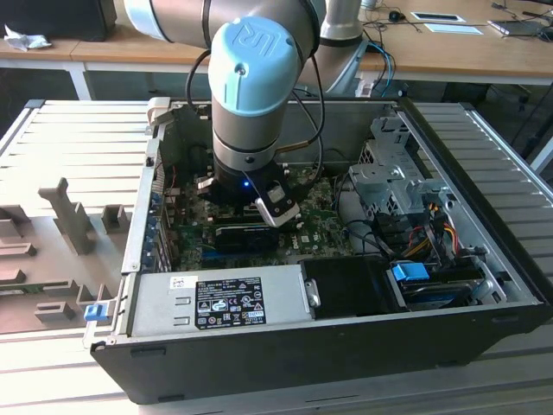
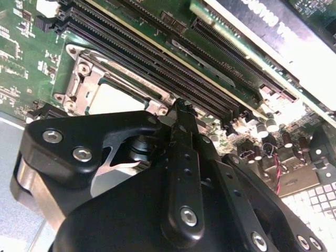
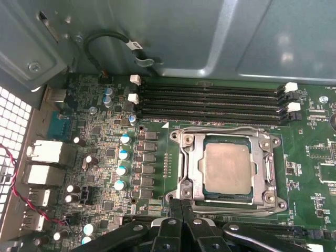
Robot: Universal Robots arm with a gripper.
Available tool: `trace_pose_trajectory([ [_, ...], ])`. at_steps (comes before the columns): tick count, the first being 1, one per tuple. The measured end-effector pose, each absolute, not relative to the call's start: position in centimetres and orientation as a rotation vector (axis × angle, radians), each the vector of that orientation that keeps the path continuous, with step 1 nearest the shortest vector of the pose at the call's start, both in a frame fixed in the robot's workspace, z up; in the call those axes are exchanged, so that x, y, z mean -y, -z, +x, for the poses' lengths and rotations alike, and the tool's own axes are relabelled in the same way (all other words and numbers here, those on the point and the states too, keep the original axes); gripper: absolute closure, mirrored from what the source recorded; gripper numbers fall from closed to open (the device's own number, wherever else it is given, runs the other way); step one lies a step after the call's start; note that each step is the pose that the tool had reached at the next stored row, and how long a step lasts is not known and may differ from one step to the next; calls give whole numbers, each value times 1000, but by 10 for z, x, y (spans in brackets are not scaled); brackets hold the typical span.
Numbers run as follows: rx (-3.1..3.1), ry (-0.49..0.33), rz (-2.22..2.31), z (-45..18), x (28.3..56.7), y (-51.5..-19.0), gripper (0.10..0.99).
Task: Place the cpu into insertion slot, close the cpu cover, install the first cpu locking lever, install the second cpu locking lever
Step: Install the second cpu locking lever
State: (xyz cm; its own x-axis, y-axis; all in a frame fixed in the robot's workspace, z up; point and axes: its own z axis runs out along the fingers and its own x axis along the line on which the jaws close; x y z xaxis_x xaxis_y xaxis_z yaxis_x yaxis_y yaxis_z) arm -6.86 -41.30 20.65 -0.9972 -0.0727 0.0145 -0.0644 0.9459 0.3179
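The cpu (image 3: 227,168) lies flat in the insertion slot (image 3: 273,199), its silver-grey top showing through the window of the cpu cover (image 3: 191,163), which lies down over it. In the first wrist view my gripper (image 3: 181,203) is shut, its two black fingertips pressed together at the socket's near corner, touching or just above the rim; I cannot tell whether they touch a locking lever. The second wrist view shows the gripper (image 2: 181,113) just beside the cover (image 2: 86,79) and the cpu (image 2: 113,100). In the exterior view the arm's wrist (image 1: 251,112) reaches down into the open computer case.
Several long black memory slots (image 3: 210,102) run beside the socket, with the grey case wall (image 3: 210,37) beyond. Capacitors (image 3: 123,155) and rear ports (image 3: 44,157) stand on the other side. A long black card (image 2: 273,21) sits nearby. A power supply (image 1: 220,298) and drive cage (image 1: 393,173) fill the case.
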Motion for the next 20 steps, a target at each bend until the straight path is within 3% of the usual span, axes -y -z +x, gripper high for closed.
trace_pose_trajectory([
  [14,3064,562,109,-76,413,-191,980],
  [20,3064,564,109,-77,413,-200,980],
])
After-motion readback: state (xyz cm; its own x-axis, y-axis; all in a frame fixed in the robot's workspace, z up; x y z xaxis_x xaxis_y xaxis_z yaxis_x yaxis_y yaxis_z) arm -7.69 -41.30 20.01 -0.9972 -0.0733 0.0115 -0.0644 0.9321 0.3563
